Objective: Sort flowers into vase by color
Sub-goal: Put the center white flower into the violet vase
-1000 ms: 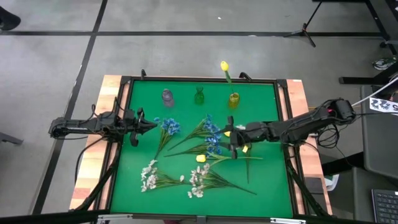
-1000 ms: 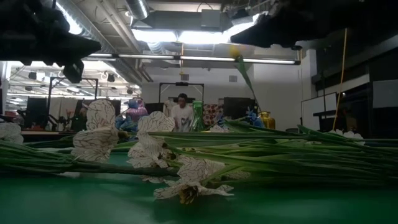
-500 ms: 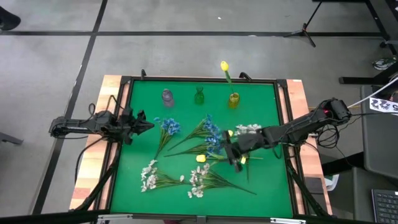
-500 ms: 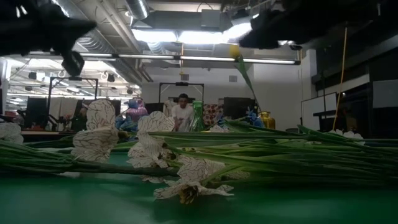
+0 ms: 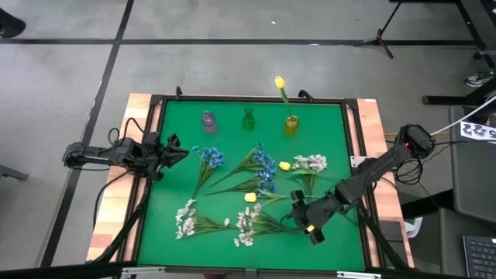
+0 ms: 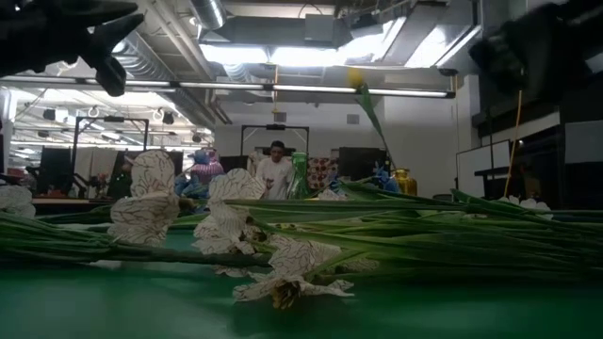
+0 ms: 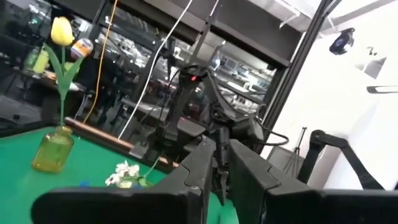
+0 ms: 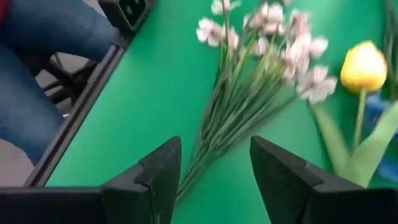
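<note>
The right claw (image 5: 301, 220) hovers half open over the green tabletop (image 5: 333, 139); ahead lies a white small-blossom sprig (image 8: 264, 56); the left claw (image 5: 172, 151), seemingly nearly closed, waits beside the blue clustered blooms (image 5: 211, 157).

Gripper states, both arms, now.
Left gripper: slightly open, empty, at the mat's left edge near the blue flowers.
Right gripper: open, empty, over the stems of a white spray.

Low view blurs the right arm (image 6: 542, 56); white sprig (image 8: 261, 74) stems cut off.
</note>
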